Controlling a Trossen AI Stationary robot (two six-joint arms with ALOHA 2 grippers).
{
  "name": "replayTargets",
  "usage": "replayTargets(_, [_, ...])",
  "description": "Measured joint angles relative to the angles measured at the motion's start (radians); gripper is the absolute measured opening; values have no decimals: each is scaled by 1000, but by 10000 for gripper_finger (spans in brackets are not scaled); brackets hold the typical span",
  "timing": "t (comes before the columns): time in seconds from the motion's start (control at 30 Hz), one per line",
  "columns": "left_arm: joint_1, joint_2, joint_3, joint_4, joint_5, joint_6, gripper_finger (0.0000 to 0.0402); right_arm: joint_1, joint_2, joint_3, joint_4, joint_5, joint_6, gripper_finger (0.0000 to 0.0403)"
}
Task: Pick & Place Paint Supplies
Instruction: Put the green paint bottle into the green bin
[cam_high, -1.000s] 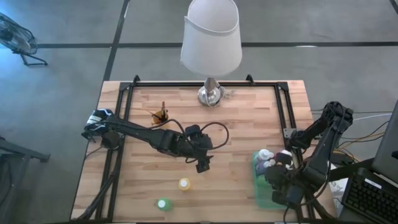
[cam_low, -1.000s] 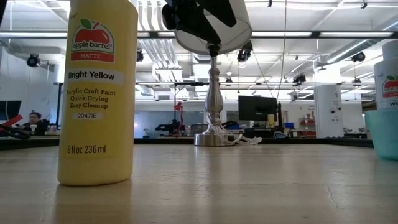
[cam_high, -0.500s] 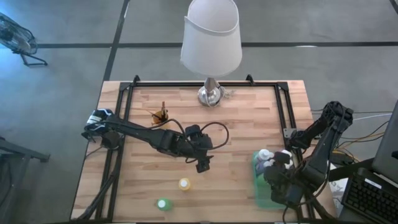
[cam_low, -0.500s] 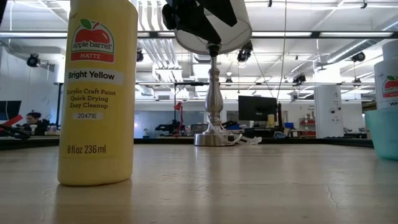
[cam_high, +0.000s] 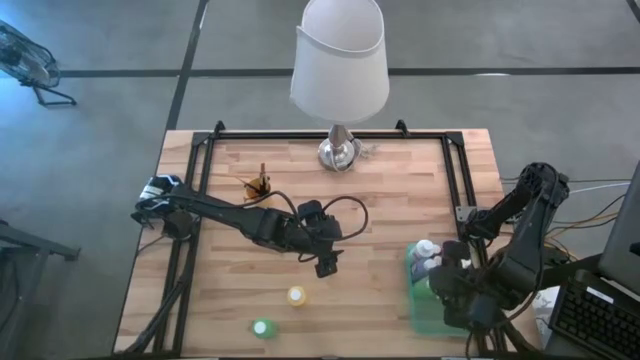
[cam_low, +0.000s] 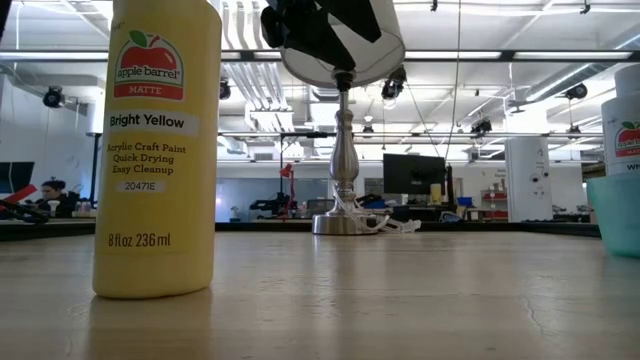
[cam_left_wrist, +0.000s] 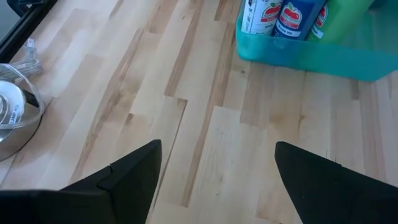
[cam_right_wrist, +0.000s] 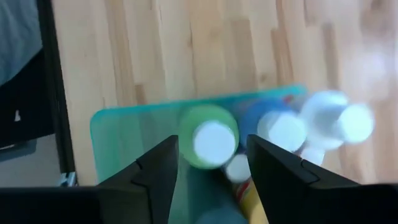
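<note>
Right wrist view: right gripper (cam_right_wrist: 208, 163) fingers parted above green bottle (cam_right_wrist: 208, 135) in tray (cam_right_wrist: 124, 134); release judged underway. Left gripper (cam_left_wrist: 217, 165) fingers spread; yellow bottle (cam_high: 296, 295) next.

yellow bottle (cam_low: 155, 150): in the low view its cap is cut off by the top edge, only the body shows.
lamp (cam_low: 340, 60): in the low view the shade is cut off at the top, and a dark arm part covers some of it.
green tray (cam_low: 620, 212): in the low view only one corner shows at the right edge; in the high view the right arm hides a large part of it.
bottles in the tray (cam_right_wrist: 273, 127): blurred in the right wrist view, labels not readable; in the left wrist view their caps are cut off.
right end effector (cam_high: 462, 300): in the high view the fingers are hidden under the arm.
brushes (cam_high: 258, 184): too small to count.
</note>
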Motion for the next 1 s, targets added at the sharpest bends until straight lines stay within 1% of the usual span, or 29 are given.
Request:
replayTargets(0.13, [-16, -14, 0, -18, -3, 18, 316, -4, 0, 35, 2, 113, -111, 167])
replayTargets(0.3, [-66, -45, -1, -76, -64, -6, 316, -15, 0, 74, 3, 300, -225, 146])
replayTargets(0.47, [-146, -91, -1, -149, -144, -81, 316, -56, 0, 91, 14, 396, -317, 130])
replayTargets(0.67, [-289, -150, -1, -265, -230, -221, 316, -138, 0, 90, 28, 412, -379, 120])
replayTargets(0.87, [-467, -184, -1, -343, -256, -357, 316, -199, 0, 89, 41, 412, -422, 116])
replayTargets(1.0, [-598, -190, -1, -412, -352, -475, 316, -224, -1, 89, 54, 411, -435, 121])
